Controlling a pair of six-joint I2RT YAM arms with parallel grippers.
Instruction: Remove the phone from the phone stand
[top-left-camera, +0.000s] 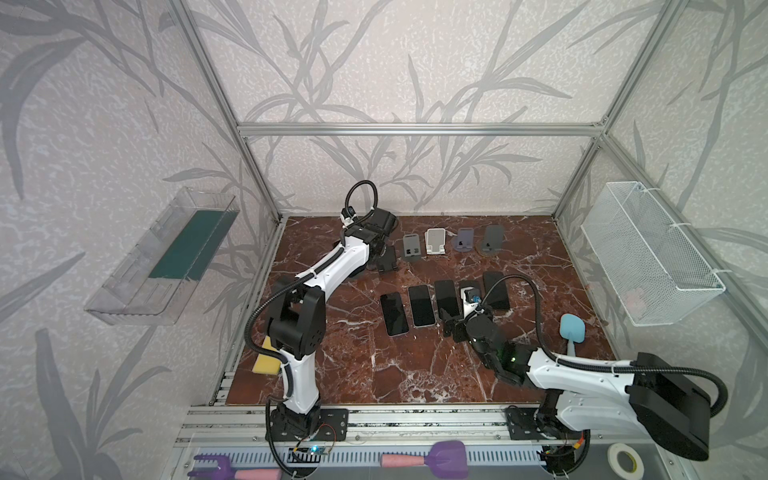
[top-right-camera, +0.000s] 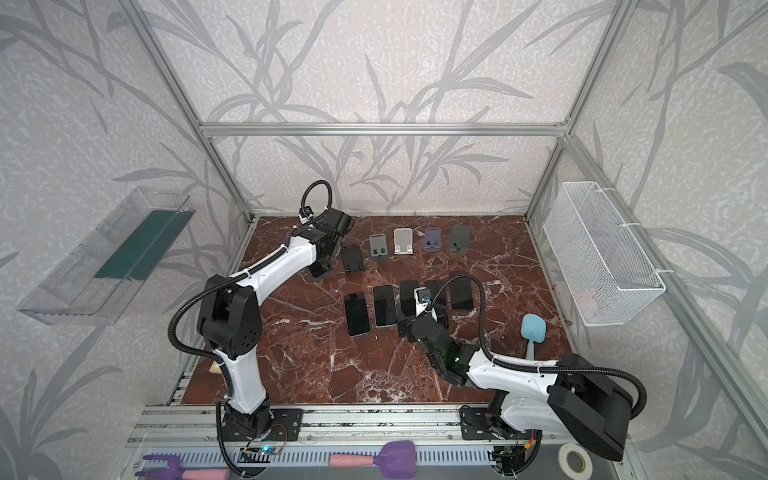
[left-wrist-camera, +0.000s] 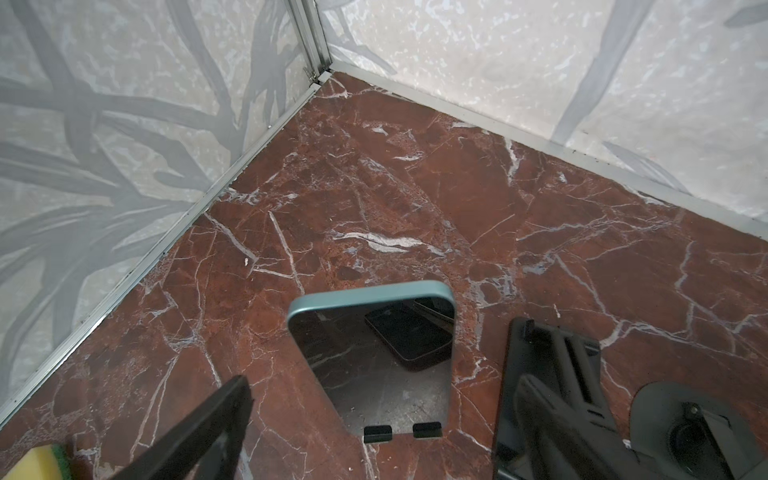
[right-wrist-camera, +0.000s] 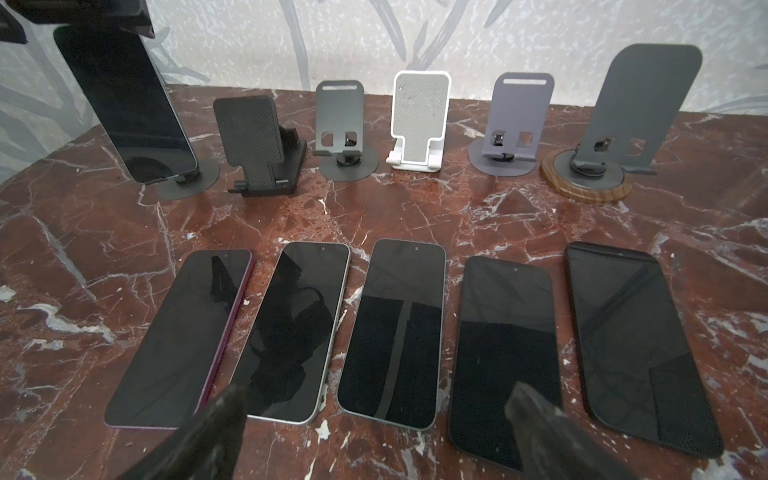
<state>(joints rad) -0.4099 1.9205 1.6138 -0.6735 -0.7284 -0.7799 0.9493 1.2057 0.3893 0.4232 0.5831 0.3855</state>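
Left gripper (left-wrist-camera: 384, 380), jaws spread wide, hangs at the far left of the bench (top-left-camera: 374, 374), right at the top edge of the phone (right-wrist-camera: 124, 104). I see the phone leaning upright on its round-based phone stand (right-wrist-camera: 195, 180), dark screen facing near; I cannot tell whether a finger touches it. Right gripper (right-wrist-camera: 378, 392), also spread and holding nothing, hovers above the near ends of five phones (right-wrist-camera: 395, 332) lying flat in a row. Five more stands (right-wrist-camera: 419, 120) line the far side.

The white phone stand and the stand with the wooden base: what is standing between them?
Only a purple stand, empty, touching neither the white phone stand nor the wooden-base stand. The right wrist view shows this plainly.
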